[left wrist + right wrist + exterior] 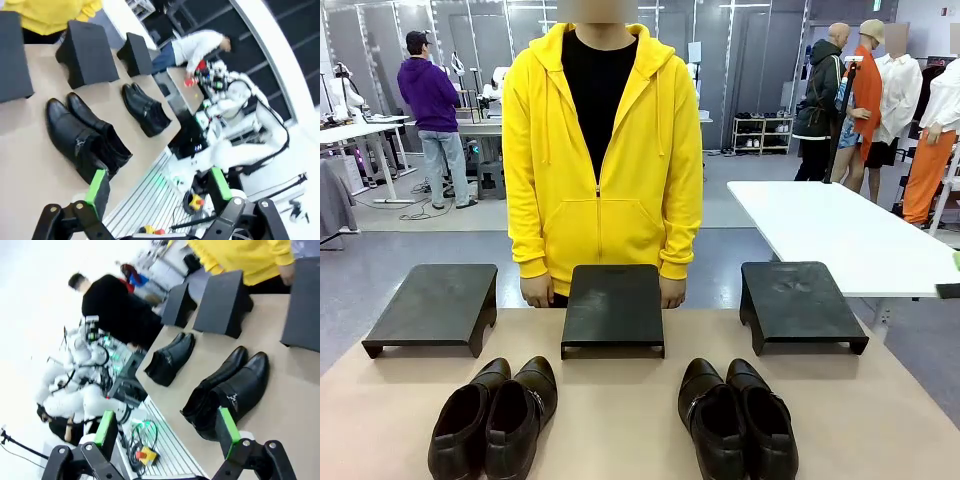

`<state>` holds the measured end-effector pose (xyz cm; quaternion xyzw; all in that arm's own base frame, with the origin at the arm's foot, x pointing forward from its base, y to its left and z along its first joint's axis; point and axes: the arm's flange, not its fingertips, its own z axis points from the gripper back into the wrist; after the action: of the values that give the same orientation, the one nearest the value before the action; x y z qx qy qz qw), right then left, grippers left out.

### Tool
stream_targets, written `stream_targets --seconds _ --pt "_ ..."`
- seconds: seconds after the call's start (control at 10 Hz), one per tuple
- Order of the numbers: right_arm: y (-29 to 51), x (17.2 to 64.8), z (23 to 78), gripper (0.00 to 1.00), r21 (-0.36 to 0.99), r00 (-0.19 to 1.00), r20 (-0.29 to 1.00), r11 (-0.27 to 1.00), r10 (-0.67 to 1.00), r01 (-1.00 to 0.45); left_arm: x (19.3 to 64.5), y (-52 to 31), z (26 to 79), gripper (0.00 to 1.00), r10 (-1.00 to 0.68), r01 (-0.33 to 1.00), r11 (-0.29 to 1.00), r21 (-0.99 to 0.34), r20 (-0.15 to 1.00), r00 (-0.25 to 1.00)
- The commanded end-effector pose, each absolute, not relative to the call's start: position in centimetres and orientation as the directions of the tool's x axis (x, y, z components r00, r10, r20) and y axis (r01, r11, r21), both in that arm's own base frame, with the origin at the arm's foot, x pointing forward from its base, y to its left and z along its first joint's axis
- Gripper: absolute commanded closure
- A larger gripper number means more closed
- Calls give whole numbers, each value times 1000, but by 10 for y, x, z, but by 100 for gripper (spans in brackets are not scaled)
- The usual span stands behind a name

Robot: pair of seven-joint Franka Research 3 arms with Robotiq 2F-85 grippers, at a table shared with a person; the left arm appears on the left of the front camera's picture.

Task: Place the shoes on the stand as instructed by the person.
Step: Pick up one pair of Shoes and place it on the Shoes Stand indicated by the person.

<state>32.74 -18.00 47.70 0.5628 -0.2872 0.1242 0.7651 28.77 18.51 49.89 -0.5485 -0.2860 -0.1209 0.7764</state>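
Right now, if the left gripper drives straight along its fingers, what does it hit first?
Probably the ribbed panel just past the edge of the table; the open left gripper points at it. The nearer pair of shoes sits off to one side. Depth unclear.

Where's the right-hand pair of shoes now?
In the front view, the right-hand pair stands on the table on the robot's right, before the gap between the middle stand and right stand.

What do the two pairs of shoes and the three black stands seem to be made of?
Left pair of shoes: probably black leather, soft sheen on the toes, silvery side trim. Right pair of shoes: the same look. Stands: matte black with pale scuffs; painted wood or metal, unclear which.
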Motion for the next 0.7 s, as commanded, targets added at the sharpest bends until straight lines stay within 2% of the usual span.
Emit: stream_targets --seconds 0.0,0.4,0.5,0.6 --pt "-179 303 471 0 783 767 603 350 -220 -515 263 200 487 0 237 479 361 -801 575 783" --pt "-193 265 462 0 790 749 593 394 -295 -470 233 245 471 0 372 361 416 -835 518 770" --pt "-191 267 461 0 788 743 598 388 -301 -477 239 246 467 0 381 352 435 -829 524 762" --pt "-200 273 458 0 810 773 564 378 -290 -448 225 248 466 0 368 352 411 -841 506 780"
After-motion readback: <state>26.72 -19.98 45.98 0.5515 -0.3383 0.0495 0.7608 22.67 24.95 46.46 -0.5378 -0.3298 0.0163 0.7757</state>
